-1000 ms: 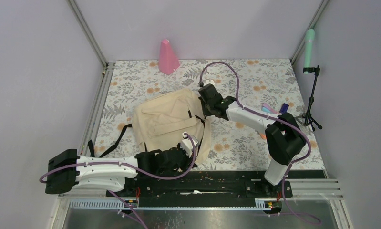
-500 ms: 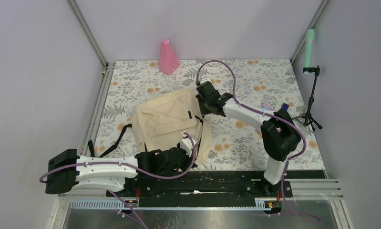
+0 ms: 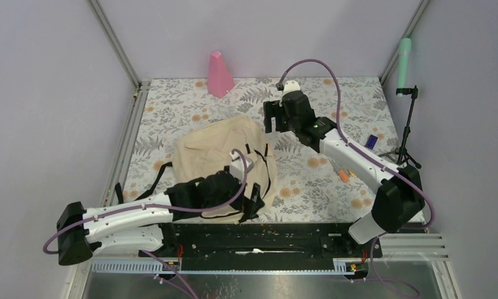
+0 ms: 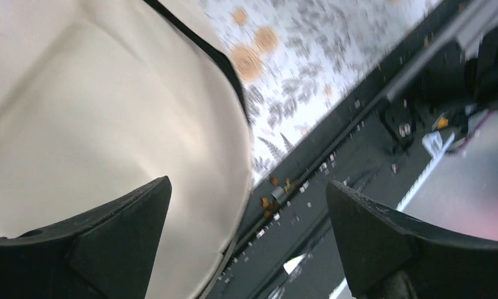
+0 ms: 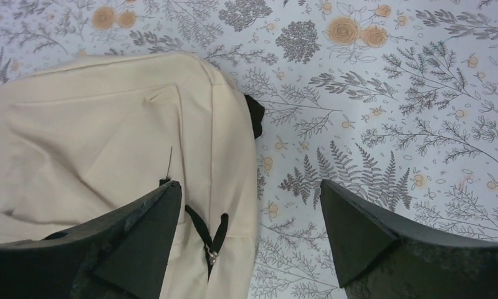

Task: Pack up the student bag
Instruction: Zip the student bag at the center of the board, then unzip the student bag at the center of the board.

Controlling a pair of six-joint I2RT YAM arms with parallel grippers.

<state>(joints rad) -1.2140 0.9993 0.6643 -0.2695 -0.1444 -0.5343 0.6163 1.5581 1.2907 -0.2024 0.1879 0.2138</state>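
Note:
The student bag (image 3: 212, 152) is a beige fabric backpack lying flat on the flowered table cover, its black straps trailing to the near left. My left gripper (image 3: 253, 202) hovers open over the bag's near right corner; in the left wrist view the bag (image 4: 96, 124) lies under the left finger, and nothing is between the fingertips of the gripper (image 4: 249, 183). My right gripper (image 3: 272, 119) is raised just beyond the bag's far right corner and is open. In the right wrist view the gripper (image 5: 250, 184) is empty above the bag (image 5: 109, 137) and its black zipper pull (image 5: 210, 240).
A pink cone (image 3: 220, 75) stands at the back. At the right edge a green cylinder (image 3: 404, 59) sits on a black tripod stand (image 3: 410, 134). Small items lie right of the bag: a dark blue one (image 3: 371, 141) and an orange one (image 3: 344, 176). A black rail (image 3: 283, 233) runs along the front.
Both grippers have opened and let go of the bag. The right gripper rose; the left one shifted right along the bag's near edge. The bag has settled flatter.

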